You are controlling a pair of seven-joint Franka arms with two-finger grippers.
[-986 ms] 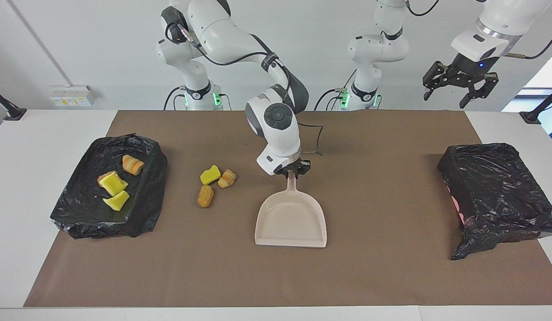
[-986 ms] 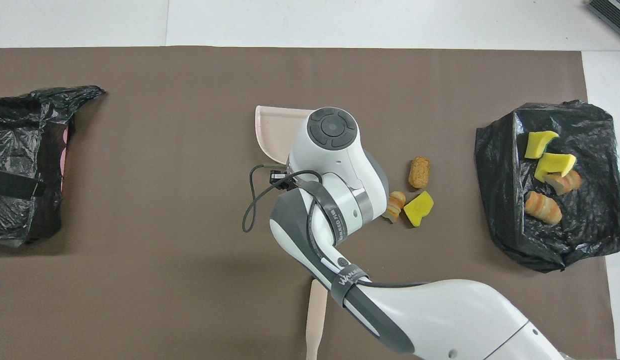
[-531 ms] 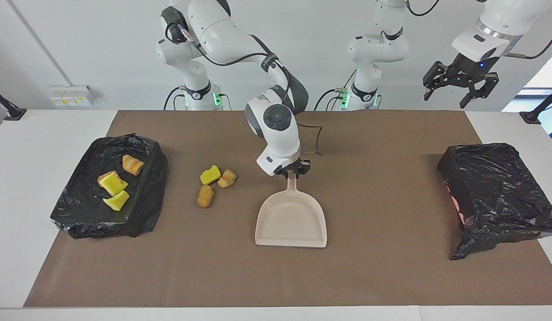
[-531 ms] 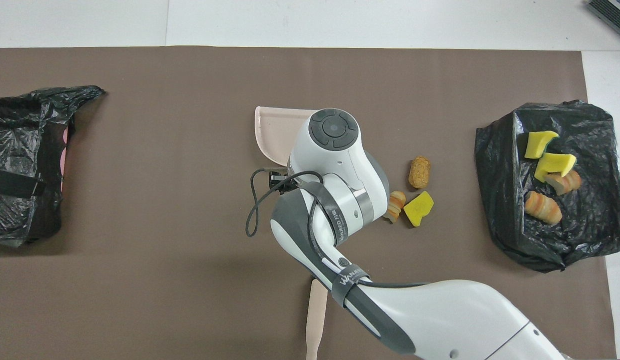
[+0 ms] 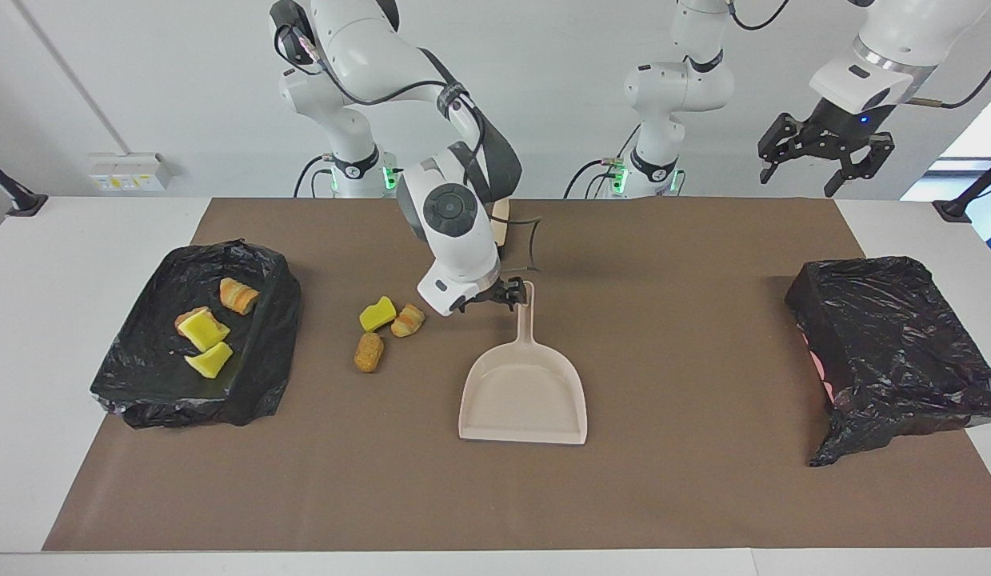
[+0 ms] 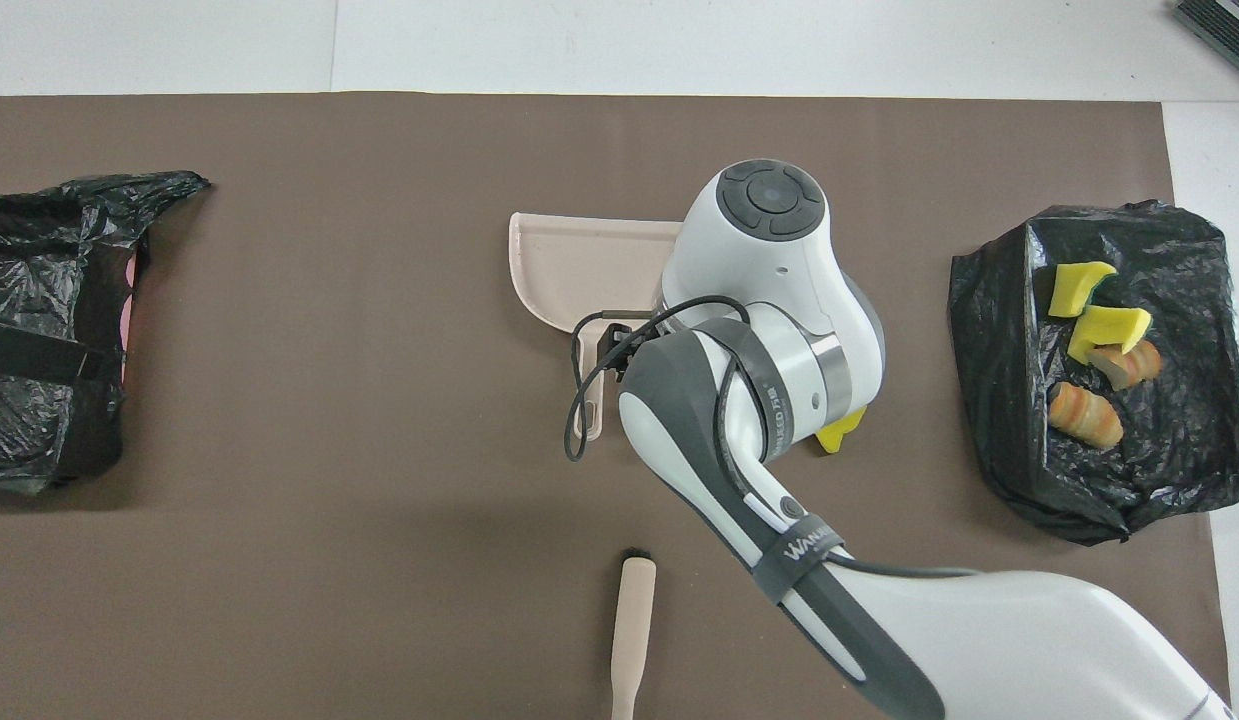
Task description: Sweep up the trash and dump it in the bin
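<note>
Beside the dustpan handle, right gripper fingers apart; left gripper aloft, fingers apart.

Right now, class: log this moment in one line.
right claw: open, beside dustpan handle | left claw: open, waiting | three scraps unswept

White right arm hides two of three loose trash pieces in overhead view; only corner of yellow foam chunk shows. Beige dustpan partly covered. Beige brush handle cut by bottom edge. Black-bagged bin cut by edge.
</note>
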